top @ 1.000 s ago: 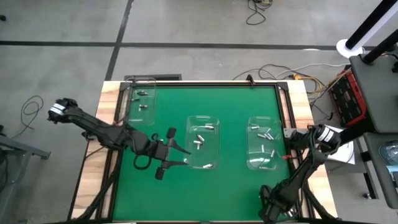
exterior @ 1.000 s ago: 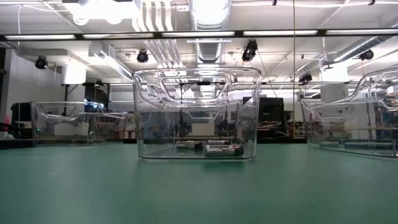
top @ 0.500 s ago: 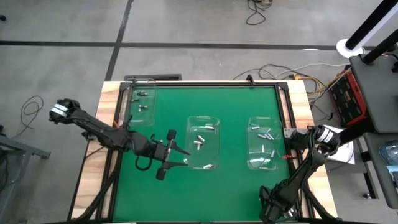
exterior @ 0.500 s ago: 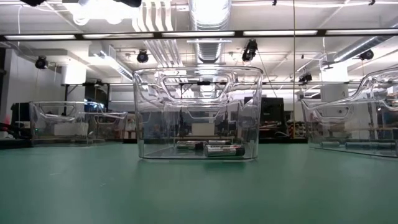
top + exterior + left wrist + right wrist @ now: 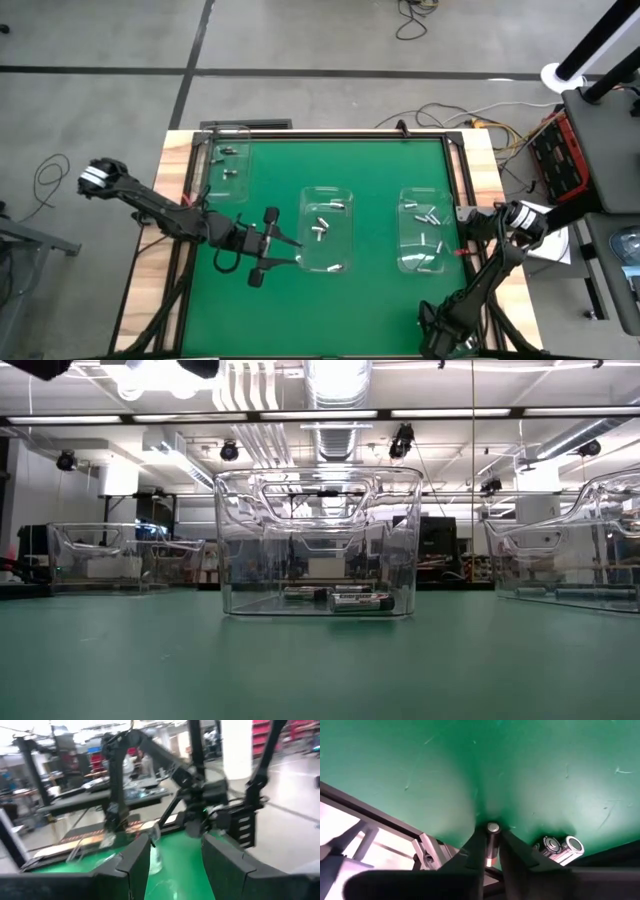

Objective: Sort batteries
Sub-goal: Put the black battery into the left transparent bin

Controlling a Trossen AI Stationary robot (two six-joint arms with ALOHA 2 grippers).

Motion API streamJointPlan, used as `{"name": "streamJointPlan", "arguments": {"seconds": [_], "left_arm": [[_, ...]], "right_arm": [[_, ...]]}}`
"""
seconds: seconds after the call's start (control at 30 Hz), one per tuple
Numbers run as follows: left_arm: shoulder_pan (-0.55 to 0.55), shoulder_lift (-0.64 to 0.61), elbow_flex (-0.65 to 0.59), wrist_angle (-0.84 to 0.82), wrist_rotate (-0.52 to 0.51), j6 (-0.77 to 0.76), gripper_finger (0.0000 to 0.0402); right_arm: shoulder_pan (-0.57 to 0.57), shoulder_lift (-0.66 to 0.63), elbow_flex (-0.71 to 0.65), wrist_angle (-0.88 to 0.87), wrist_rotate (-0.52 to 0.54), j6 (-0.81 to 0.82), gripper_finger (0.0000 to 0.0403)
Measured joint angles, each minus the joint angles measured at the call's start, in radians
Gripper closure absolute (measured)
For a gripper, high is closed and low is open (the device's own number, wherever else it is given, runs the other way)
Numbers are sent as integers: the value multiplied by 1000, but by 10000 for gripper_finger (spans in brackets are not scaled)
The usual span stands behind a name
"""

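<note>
The right gripper point(image 5: 490, 851) is clamped on one small silvery metal battery point(image 5: 492, 840), near the green tabletop point(image 5: 370, 170) edge; next it must carry it over a clear plastic bin point(image 5: 424, 243) wall; the left gripper point(image 5: 283, 252), fingers apart, waits beside the middle clear bin point(image 5: 326, 228); open room lies beyond.

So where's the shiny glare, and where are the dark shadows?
Low view: ceiling lamps glare and reflect in the middle clear bin. Right wrist view: a dark shadow pools on the green mat around the battery gripped by the right gripper. High view: even light, faint shadow under the open left gripper.
</note>
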Motion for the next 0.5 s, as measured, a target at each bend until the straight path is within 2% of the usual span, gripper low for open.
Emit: {"name": "streamJointPlan", "arguments": {"seconds": [0.17,0.37,0.5], "left_arm": [[1,-32,-96,80,-49,-18,245],[0,-28,-213,307,-58,-70,244],[1,-7,-230,325,-108,-124,225]], "right_arm": [[1,-2,62,-115,56,-47,380],[-81,-63,188,-324,304,-199,380],[-169,-124,246,-332,518,-399,380]]}}
